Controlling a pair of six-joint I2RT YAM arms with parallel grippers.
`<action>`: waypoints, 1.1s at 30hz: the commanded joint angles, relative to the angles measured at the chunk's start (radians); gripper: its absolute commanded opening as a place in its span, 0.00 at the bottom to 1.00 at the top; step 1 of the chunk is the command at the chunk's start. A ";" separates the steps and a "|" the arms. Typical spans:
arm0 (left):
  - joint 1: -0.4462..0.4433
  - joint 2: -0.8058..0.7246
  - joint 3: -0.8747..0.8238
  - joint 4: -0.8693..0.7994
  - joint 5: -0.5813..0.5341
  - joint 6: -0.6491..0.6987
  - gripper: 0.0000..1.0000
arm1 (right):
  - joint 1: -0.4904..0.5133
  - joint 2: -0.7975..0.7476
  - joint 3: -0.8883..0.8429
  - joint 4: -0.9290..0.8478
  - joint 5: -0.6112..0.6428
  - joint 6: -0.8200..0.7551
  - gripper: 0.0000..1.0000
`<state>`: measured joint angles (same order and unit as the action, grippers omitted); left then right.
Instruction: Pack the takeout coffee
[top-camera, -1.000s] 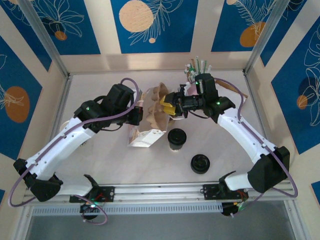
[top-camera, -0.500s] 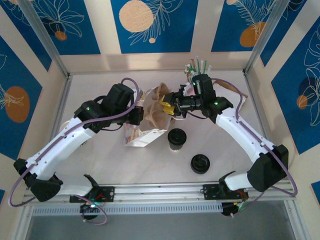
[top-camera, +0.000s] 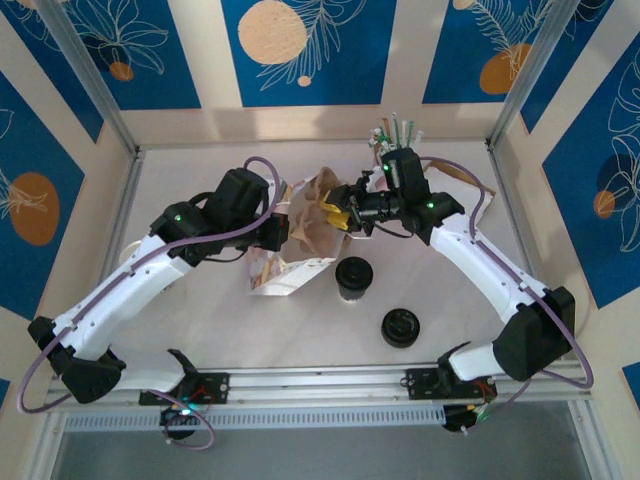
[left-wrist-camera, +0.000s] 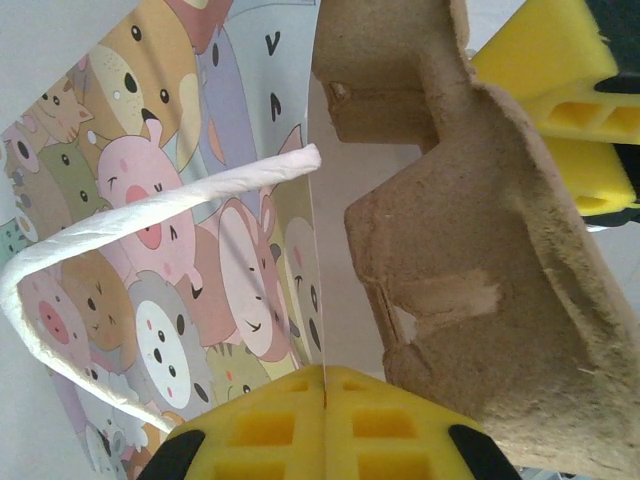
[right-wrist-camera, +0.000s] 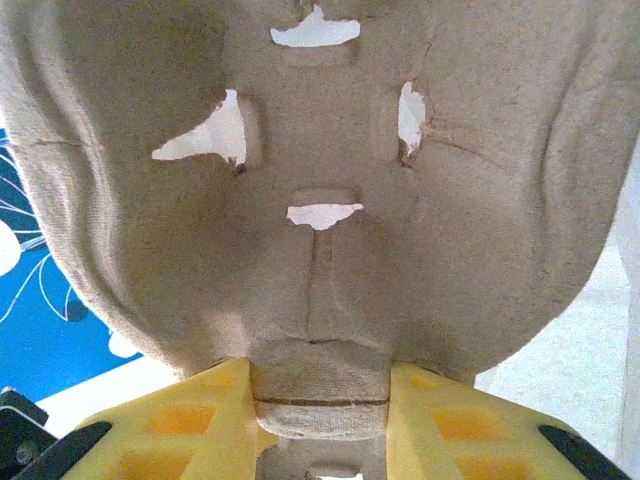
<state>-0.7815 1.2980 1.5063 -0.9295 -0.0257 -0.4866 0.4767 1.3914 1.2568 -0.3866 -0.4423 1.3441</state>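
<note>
Pale table (top-camera: 200, 320), blue flower-print panels on three sides. Landmark: the cartoon-print paper bag (top-camera: 283, 277) near mid-table.

- Left gripper (top-camera: 283, 232) at the bag's left edge. In the left wrist view its yellow pads (left-wrist-camera: 270, 430) meet with no gap, pinching the bag wall (left-wrist-camera: 200, 280) beside the white twisted handle (left-wrist-camera: 120, 230). The mouth is held open.
- Right gripper (top-camera: 340, 213) just right of the bag's mouth. It is clamped on a tab of the brown pulp cup carrier (right-wrist-camera: 320, 150), one yellow finger (right-wrist-camera: 180, 420) on each side.
- Carrier (top-camera: 318, 205) hangs at the mouth, partly past the bag's edge in the left wrist view (left-wrist-camera: 480, 300). Cannot tell how deep it sits.
- Takeout coffee (top-camera: 352, 275), black lid on, stands upright on the table just right of the bag. Nothing touches it.
- Loose black lid (top-camera: 400, 327) right of the bag, nearer the arm bases. Pink cup of straws (top-camera: 385, 150) beyond the bag.

Progress, as I judge it: early. Bag opened and the carrier going in. Left to do: seat the carrier, then get the coffee into it.
</note>
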 joint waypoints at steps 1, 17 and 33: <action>-0.011 -0.029 -0.003 0.012 0.032 0.029 0.00 | -0.011 0.010 0.017 -0.021 0.039 0.013 0.34; -0.010 -0.037 -0.032 0.023 0.069 0.035 0.00 | -0.036 -0.029 -0.045 0.049 0.047 0.111 0.33; -0.012 -0.067 -0.052 0.065 0.167 0.029 0.00 | -0.044 -0.075 -0.080 0.018 0.144 0.157 0.33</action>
<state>-0.7815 1.2705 1.4574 -0.8795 0.0822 -0.4686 0.4492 1.3361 1.1816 -0.3386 -0.3950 1.4742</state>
